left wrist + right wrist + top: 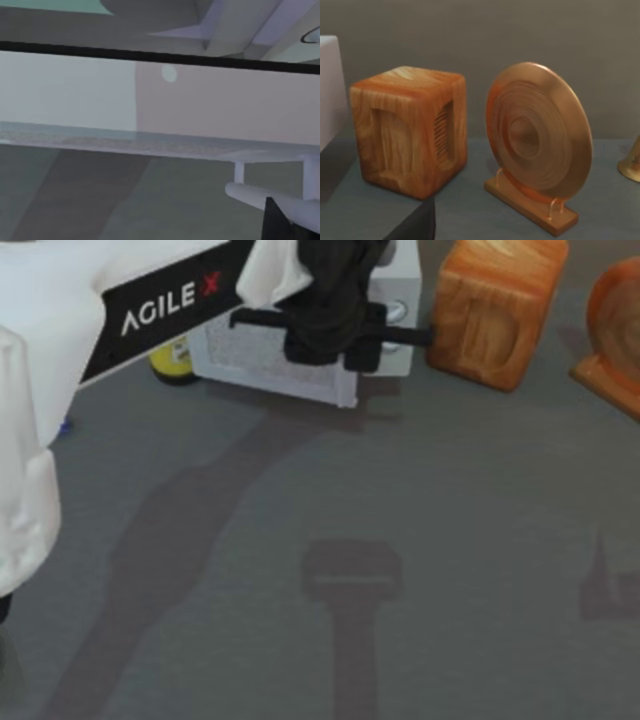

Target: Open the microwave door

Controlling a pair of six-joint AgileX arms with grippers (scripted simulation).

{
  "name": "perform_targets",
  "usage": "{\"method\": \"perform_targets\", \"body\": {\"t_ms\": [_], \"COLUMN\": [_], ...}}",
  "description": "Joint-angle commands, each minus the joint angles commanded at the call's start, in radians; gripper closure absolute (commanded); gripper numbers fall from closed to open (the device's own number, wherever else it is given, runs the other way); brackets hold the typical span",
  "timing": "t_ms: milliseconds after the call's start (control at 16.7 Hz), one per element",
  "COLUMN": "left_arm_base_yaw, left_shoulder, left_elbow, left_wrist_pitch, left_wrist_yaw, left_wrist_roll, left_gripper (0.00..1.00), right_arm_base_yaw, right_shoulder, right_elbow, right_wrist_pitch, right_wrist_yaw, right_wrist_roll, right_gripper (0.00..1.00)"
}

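At the microwave door (275, 368), left jaws (360, 340) unreadable.

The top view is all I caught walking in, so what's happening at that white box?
The left arm reaches across to the microwave at the table's far edge, its tool at the right edge of the microwave door, where the handle is. The door looks slightly ajar. An orange wooden block and a disc on a stand sit to the right. The right arm is out of the top view.

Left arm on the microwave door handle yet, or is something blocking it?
Probably yes: the left gripper sits right at the microwave door, by its handle edge, with nothing between. Whether the fingers are closed is unclear.
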Motion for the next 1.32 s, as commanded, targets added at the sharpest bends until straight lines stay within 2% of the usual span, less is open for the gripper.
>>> {"method": "perform_targets", "body": {"t_ms": [1020, 1320], "left_arm_base_yaw": [0.000, 0.001], "left_shoulder": [0.000, -0.027], "left_elbow": [0.000, -0.044], "left_wrist_pitch": [0.000, 0.023], "left_wrist_yaw": [0.000, 0.018], "left_wrist_roll": [0.000, 0.026], "left_gripper": [1.00, 1.00], "right_arm_base_yaw": [0.000, 0.000], "right_shoulder": [0.000, 0.000], "right_elbow": [0.000, 0.000], "right_wrist_pitch": [0.000, 0.000], "right_wrist_yaw": [0.000, 0.000], "right_wrist_roll": [0.000, 0.000], "right_gripper": [0.00, 0.00]}}
